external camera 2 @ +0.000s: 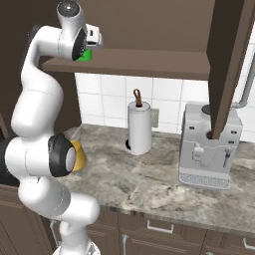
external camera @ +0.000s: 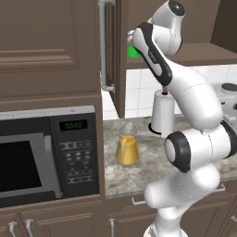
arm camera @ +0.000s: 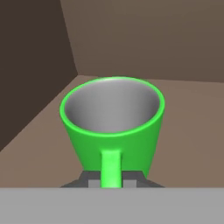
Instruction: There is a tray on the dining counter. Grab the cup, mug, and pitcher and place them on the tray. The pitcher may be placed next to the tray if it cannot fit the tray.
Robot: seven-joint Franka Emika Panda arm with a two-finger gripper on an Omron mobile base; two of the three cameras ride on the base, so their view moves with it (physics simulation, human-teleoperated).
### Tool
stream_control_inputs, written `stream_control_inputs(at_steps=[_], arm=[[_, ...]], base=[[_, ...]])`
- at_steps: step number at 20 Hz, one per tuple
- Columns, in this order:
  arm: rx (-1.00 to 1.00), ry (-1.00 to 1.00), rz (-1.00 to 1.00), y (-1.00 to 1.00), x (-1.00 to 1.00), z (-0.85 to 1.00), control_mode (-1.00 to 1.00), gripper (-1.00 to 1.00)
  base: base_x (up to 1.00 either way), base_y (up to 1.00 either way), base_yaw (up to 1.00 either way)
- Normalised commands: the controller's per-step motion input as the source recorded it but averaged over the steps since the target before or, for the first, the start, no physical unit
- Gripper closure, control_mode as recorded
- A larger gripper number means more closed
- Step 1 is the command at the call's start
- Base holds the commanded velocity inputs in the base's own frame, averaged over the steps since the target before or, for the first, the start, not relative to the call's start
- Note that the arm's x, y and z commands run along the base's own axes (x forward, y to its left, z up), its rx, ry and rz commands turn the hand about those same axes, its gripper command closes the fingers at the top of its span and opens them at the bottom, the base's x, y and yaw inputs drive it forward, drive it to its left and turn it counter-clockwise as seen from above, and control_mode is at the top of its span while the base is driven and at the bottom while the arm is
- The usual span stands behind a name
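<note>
- Pincer (arm camera: 111, 180) clenched on the handle of the green mug (arm camera: 113, 124), up on the cabinet shelf (arm camera: 183, 127).
- Thin handle grip, so could swing or slip on the way out, maybe clip the cabinet wall.
- Mug looks empty inside.
- Pitcher (external camera: 127, 146) down on the tabletop (external camera: 139, 173), amber liquid in it.

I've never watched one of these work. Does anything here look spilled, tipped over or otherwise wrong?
Nothing stands out. The green mug sits upright in the cabinet with the gripper shut on its handle. The pitcher and paper-towel roll stand upright on the counter, no spills.
</note>
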Motion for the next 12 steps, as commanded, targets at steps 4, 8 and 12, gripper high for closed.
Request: stream_control_inputs(at_steps=[4, 8, 12], arm=[[0.0, -0.05, 0.0, -0.24, -0.77, 0.0, -1.0, 1.0], [0.0, -0.1, 0.0, -0.19, -1.0, 0.0, -1.0, 1.0], [0.0, -0.12, -0.02, -0.17, -1.0, -0.01, -1.0, 1.0]], base=[[0.0, 0.0, 0.0], [0.0, 0.0, 0.0], [0.0, 0.0, 0.0]])
